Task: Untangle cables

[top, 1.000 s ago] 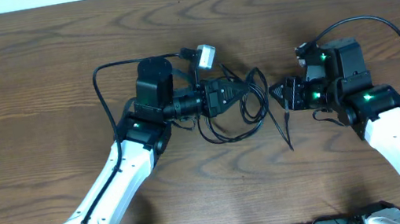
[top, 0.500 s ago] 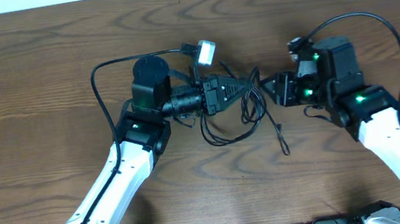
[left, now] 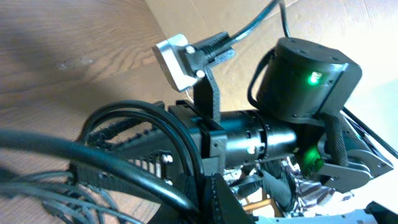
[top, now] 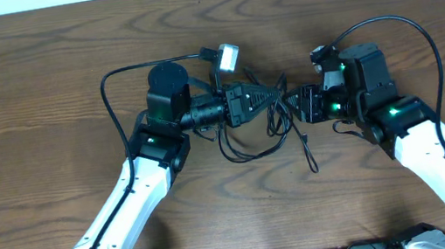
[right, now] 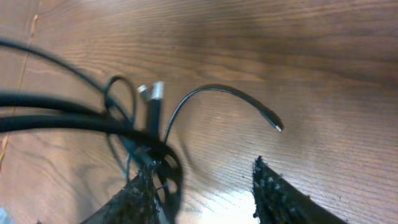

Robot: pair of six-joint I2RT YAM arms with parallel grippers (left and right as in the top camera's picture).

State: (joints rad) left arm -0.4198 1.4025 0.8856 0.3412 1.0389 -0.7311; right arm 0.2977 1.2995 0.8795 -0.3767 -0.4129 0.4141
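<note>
1. The left gripper [top: 261, 98] lies level and points right, with its tip buried in the left side of the bunch. I cannot tell whether its jaws pinch a cord or only rest among them. From overhead the cords cover the tip, and blurred black loops cross the lower left of its wrist view.
2. The cables [top: 274, 126] hang knotted above the wooden table [top: 37, 64], between the two grippers. Several loops sag toward the robot below the left gripper's tip. No white cord can be made out.
3. A loose tail [top: 306, 152] runs out of the bunch toward the robot and ends in a small plug, hanging free above the wood. It looks the easiest strand to work out.
4. The right gripper [top: 297, 103] faces left at the right edge of the bunch. Its fingers [right: 277, 196] are partly open with nothing clamped between them. Black cords cross over the other finger, and two metal-tipped plugs [right: 152, 93] lie just beyond.
5. To do this step well, the right gripper should close on a single strand rather than a handful. It should then draw that strand rightward, slow and low over the table, while the left gripper anchors the rest. If the loops tighten instead of sliding, ease off and pick another strand.
</note>
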